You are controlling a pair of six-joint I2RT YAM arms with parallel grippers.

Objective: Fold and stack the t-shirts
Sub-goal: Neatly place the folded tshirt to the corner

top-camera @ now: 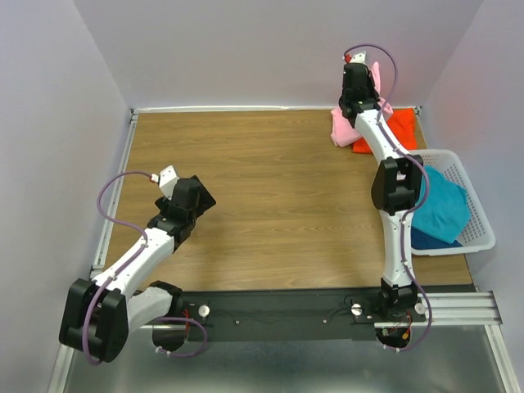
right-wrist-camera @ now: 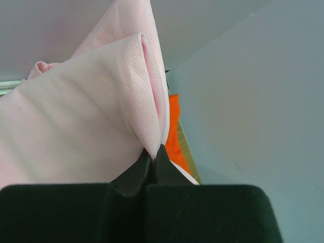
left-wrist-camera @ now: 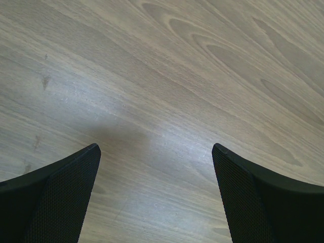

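Observation:
My right gripper (top-camera: 360,75) is at the far right corner of the table, shut on the light pink t-shirt (top-camera: 342,124) and holding part of it lifted. In the right wrist view the pink t-shirt (right-wrist-camera: 86,111) is pinched between the closed fingertips (right-wrist-camera: 153,154). The bright orange t-shirt (top-camera: 397,129) lies flat under and beside the pink one, and a strip of it shows in the right wrist view (right-wrist-camera: 173,126). The teal t-shirt (top-camera: 442,205) lies in the white basket (top-camera: 479,225). My left gripper (top-camera: 195,202) is open and empty over bare wood (left-wrist-camera: 162,101) at the left.
The white lattice basket stands at the right edge of the table, close beside my right arm. Grey walls enclose the table on the left, back and right. A metal rail runs along the table's left edge (top-camera: 115,196).

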